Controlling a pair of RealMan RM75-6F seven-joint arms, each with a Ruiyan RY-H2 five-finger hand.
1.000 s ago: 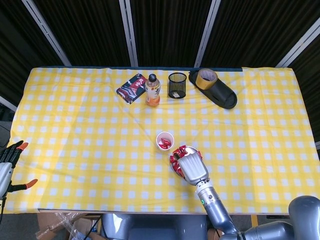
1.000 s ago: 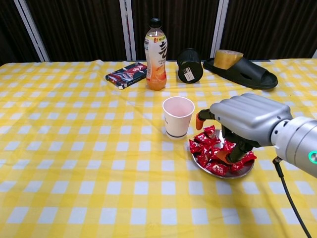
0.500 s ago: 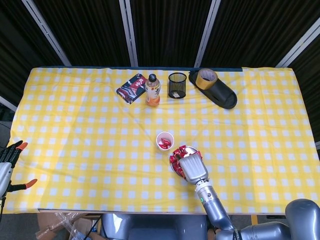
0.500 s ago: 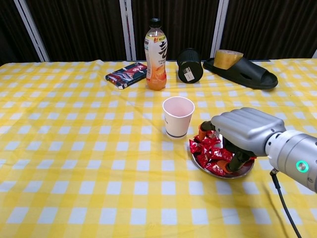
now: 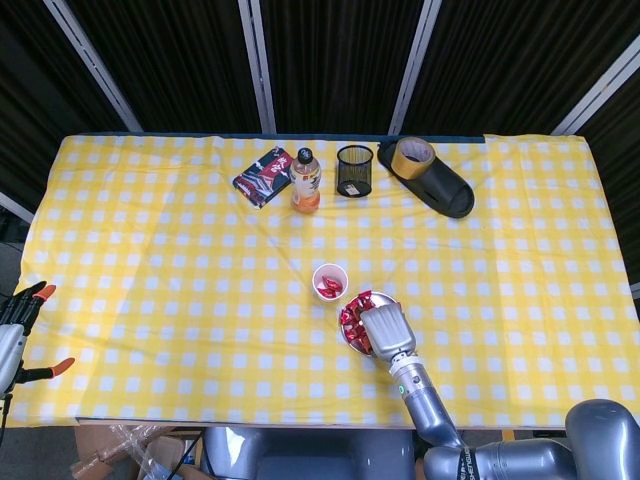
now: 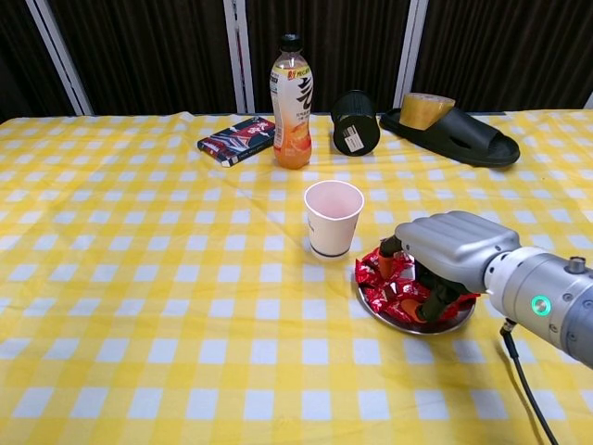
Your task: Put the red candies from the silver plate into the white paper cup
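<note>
Yellow-and-white checked cloth covers the desk (image 6: pixel 139 278), with dark curtains behind it. Nearest, at about 4 o'clock from the desk's middle in the chest view, the right hand (image 6: pixel 454 252) is lowered palm-down onto the silver plate (image 6: pixel 408 324), its fingers curled into the heap of red candies (image 6: pixel 382 278). Whether a candy is actually pinched under the palm cannot be told from either view. The plate is seen to be well filled, with many wrappers heaped on it, so most of the work is judged to be left.

Just beside the plate, at its 10 o'clock, the white paper cup (image 6: pixel 333 218) stands upright; from above, a few red candies (image 5: pixel 327 288) are seen inside the cup (image 5: pixel 330 281), so a small part of the transfer is judged done. The left hand (image 5: pixel 22 322) is held off the desk's edge at 8 o'clock in the head view, fingers apart and grasping nothing.

Farther back, an orange drink bottle (image 6: pixel 291 91), a dark snack packet (image 6: pixel 237 139), a black mesh pen holder (image 6: pixel 354 121) lying on its side and a black slipper (image 6: pixel 454 137) carrying a tape roll (image 6: pixel 426 109) are ranged toward 12 o'clock, outside the task.
</note>
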